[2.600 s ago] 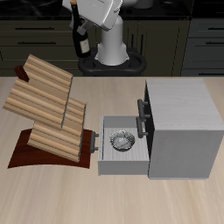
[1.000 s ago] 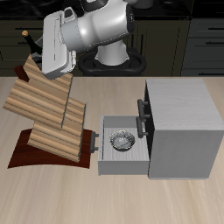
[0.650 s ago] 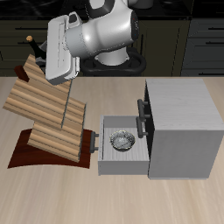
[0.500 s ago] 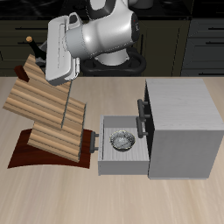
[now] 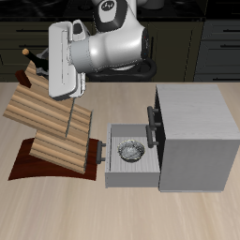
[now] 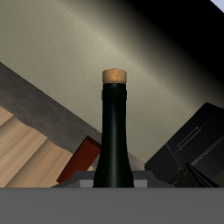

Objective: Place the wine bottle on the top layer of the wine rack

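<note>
**Bottle held over the back of the rack**

The wine bottle (image 5: pixel 36 60) is seen lying nearly on its side at the far upper end of the wine rack, its light cap pointing away from the arm and its dark body running in behind the gripper (image 5: pixel 49 64). From the wrist camera the bottle (image 6: pixel 114 140) is shown lengthwise, the neck rising out from between the gripper's housing, the tan cap at its tip. The bottle is evidently carried by the claw, and the grey fingers show on either side of it in the wrist view, parted by about the bottle's width and closed on it.

The top layer of the wine rack (image 5: pixel 47 98) is found directly beneath the bottle, its ridged slats slanting down toward the table's front edge; whether glass and wood are touching cannot be made out. The rack's reddish-brown base (image 5: pixel 28 161) is spread on the table below. Beside the rack a grey cabinet (image 5: pixel 197 131) is seen with its drawer (image 5: pixel 131 167) pulled out, and a small metal bowl (image 5: pixel 129 149) sits inside.
</note>
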You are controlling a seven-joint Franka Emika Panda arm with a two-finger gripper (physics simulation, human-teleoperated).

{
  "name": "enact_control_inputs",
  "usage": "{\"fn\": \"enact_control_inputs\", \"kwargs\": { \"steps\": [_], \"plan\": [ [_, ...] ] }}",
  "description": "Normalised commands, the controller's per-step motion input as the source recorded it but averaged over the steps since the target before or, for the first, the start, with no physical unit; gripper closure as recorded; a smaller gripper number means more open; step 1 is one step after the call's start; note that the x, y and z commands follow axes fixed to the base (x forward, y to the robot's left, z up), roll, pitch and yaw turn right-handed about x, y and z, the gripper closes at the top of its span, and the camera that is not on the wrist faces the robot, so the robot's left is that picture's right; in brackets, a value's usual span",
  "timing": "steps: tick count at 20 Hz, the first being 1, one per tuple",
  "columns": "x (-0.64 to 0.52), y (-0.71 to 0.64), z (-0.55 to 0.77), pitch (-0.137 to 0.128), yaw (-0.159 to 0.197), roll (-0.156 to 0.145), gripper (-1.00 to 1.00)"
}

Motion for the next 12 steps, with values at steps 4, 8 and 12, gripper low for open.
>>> {"fn": "enact_control_inputs", "kwargs": {
  "steps": [4, 8, 12],
  "plan": [
    [-0.06, -0.07, -0.48, 0.256, 0.071, -0.221, 1.00],
    [0.09, 0.12, -0.54, 0.312, -0.008, 0.111, 1.00],
    [-0.18, 0.25, 0.11, -0.110, 0.045, 0.058, -1.00]
  ]
}}
